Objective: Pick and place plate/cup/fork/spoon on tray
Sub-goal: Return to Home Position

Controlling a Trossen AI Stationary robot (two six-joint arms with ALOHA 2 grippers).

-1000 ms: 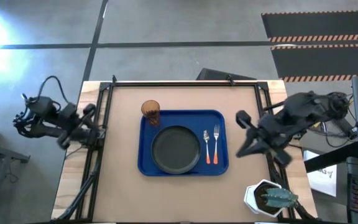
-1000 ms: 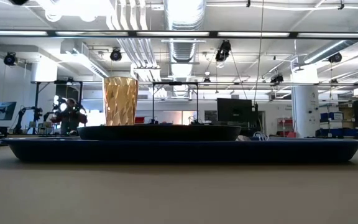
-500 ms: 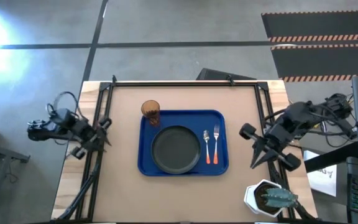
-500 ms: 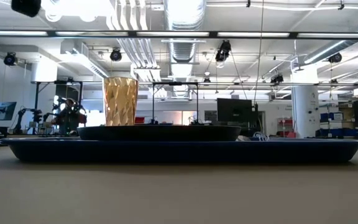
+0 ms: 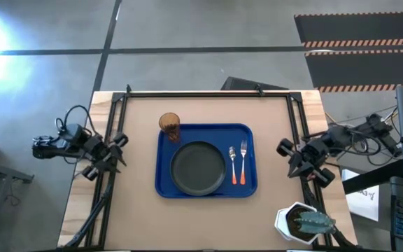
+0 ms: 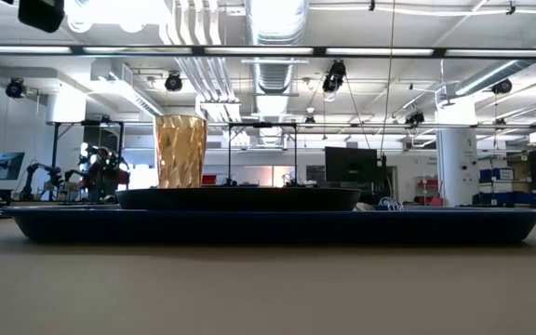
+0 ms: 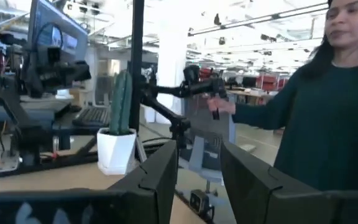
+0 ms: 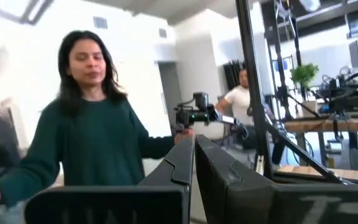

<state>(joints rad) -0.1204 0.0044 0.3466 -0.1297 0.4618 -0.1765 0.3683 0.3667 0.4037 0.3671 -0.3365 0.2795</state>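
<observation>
High view, looking straight down: shows the tray [image 5: 166, 157] lying flat at the middle of the table [image 5: 138, 210], long side running left to right. Finds the plate [image 5: 199, 168] inside it, a little left of centre, flat on the tray floor. Puts the spoon [image 5: 234, 166] just right of the plate, orange handle toward the near edge, and the fork [image 5: 243, 158] just beside the spoon on its right, parallel and not touching. Catches the cup [image 5: 170, 127] upright at the tray's far left corner; cannot tell from above whether it is inside the rim or on it. Seen level in the low view, stands taller than the plate, base hidden behind it.

Places the left gripper [image 5: 119, 151] out at the table's left edge, well apart from the tray, holding nothing; by its wrist view, fingers parted with a clear gap and the room showing through. Places the right gripper [image 5: 291, 162] at the right edge, likewise empty, fingers drawn together to a thin slit.

Leaves a white pot [image 5: 296, 222] with a cactus at the near right corner. Shows a person [image 7: 319, 118] in a dark green top beyond the table in both wrist views
</observation>
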